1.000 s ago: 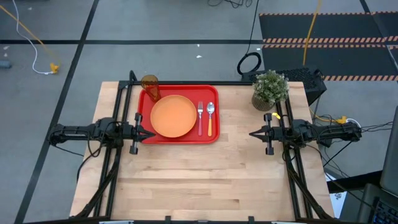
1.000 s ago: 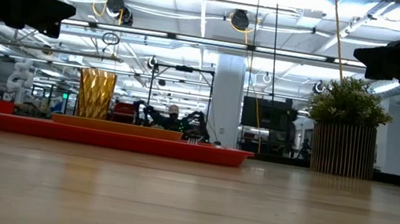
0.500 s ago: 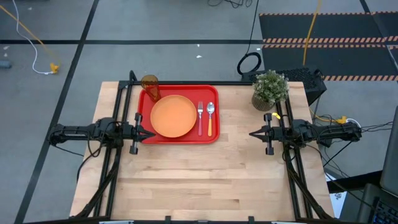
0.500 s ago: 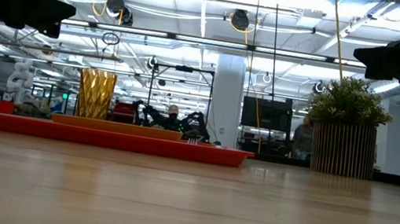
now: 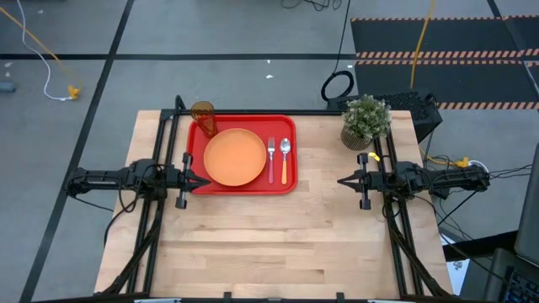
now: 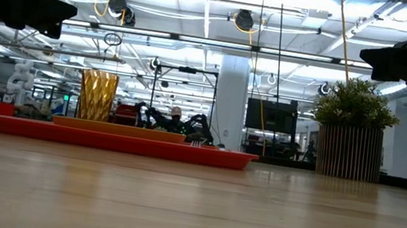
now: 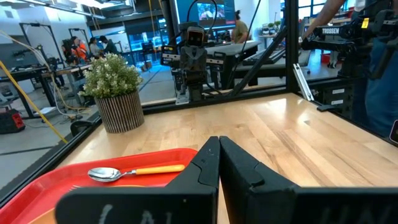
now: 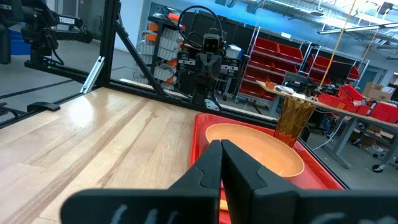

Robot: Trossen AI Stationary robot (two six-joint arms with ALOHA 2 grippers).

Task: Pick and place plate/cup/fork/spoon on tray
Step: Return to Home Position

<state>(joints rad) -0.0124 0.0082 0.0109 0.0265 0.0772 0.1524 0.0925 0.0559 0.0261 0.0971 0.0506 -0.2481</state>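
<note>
The red tray [image 5: 246,187] lies at the table's far middle. On it rest the round orange plate [image 5: 234,157], the fork [image 5: 271,158] with a pink-red handle and the spoon [image 5: 285,160] with an orange-yellow handle, side by side to the plate's right. The amber cup [image 5: 203,116] stands upright at the tray's far left corner. My left gripper [image 5: 206,179] hovers shut and level by the tray's near left corner. My right gripper [image 5: 341,180] hovers shut to the tray's right. Both hang well above the table, left gripper [image 6: 73,12] and right gripper [image 6: 362,55]. The spoon [image 7: 134,172] shows past the left fingers, the plate [image 8: 255,149] and cup [image 8: 293,118] past the right.
A potted green plant [image 5: 365,120] stands at the table's far right, close behind my right arm. Black frame rails [image 5: 160,143] run along the table's left and right sides. Bare wooden tabletop [image 5: 278,244] fills the near half.
</note>
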